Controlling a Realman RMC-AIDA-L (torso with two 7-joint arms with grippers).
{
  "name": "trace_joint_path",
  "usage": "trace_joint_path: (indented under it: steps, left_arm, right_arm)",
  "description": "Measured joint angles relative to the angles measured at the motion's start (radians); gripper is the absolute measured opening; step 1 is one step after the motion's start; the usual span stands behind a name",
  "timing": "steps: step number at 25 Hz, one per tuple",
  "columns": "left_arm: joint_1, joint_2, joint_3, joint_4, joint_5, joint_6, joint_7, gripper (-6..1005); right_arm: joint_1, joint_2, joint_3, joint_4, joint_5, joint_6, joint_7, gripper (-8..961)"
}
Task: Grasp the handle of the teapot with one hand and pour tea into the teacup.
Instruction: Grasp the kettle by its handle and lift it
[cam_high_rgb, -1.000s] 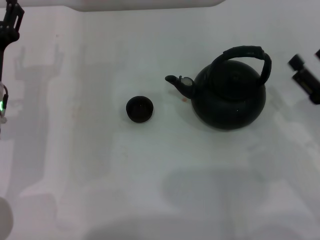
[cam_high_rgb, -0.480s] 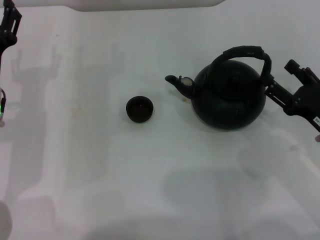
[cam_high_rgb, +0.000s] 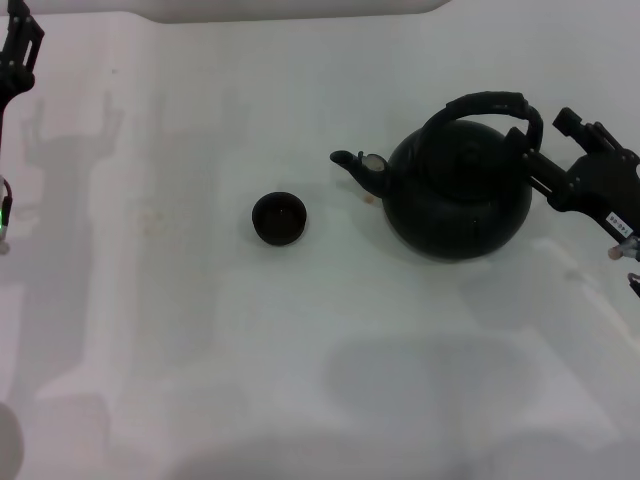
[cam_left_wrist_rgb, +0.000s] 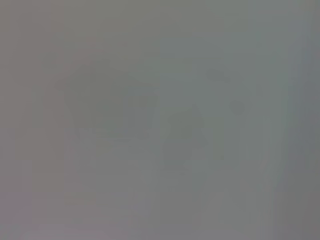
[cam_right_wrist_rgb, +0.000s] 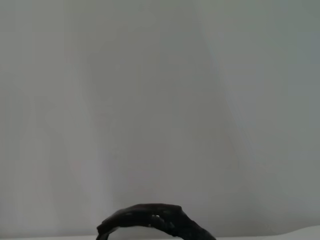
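One right claw (cam_high_rgb: 541, 150), wide open, nears the black ribbed arched handle (cam_high_rgb: 487, 104); centre it over the arch, then clench squarely.

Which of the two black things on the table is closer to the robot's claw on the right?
The teapot: the right gripper reaches right beside its arched handle, while the tiny teacup sits far off, beyond the spout.

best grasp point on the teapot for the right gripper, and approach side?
Grip the handle at the top of its arch, where it stands free above the lid. Come from the robot's right: the right gripper is already beside that end, and the spout points left at the teacup. Left gripper is parked far left.
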Motion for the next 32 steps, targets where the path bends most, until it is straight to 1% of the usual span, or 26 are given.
trace_joint_path:
  steps: [11,17,22,28,32]
  left_arm:
    - [-0.004,0.0,0.0,0.0,0.0,0.003,-0.002,879]
    - [-0.004,0.0,0.0,0.0,0.0,0.004,-0.002,880]
    - [-0.003,0.0,0.0,0.0,0.0,0.004,-0.002,880]
    - [0.0,0.0,0.0,0.0,0.0,0.004,-0.002,879]
    - [0.001,0.0,0.0,0.0,0.0,0.004,-0.002,879]
  right_arm:
    - [0.003,-0.002,-0.004,-0.001,-0.003,0.016,-0.003,841]
    - [0.005,-0.002,-0.009,-0.002,-0.008,0.016,-0.006,644]
    - [0.005,-0.002,-0.01,-0.003,-0.009,0.012,-0.005,426]
    - [0.006,-0.001,-0.013,-0.015,-0.009,0.007,-0.006,223]
    - [0.006,-0.002,-0.024,-0.025,-0.009,-0.007,-0.01,200]
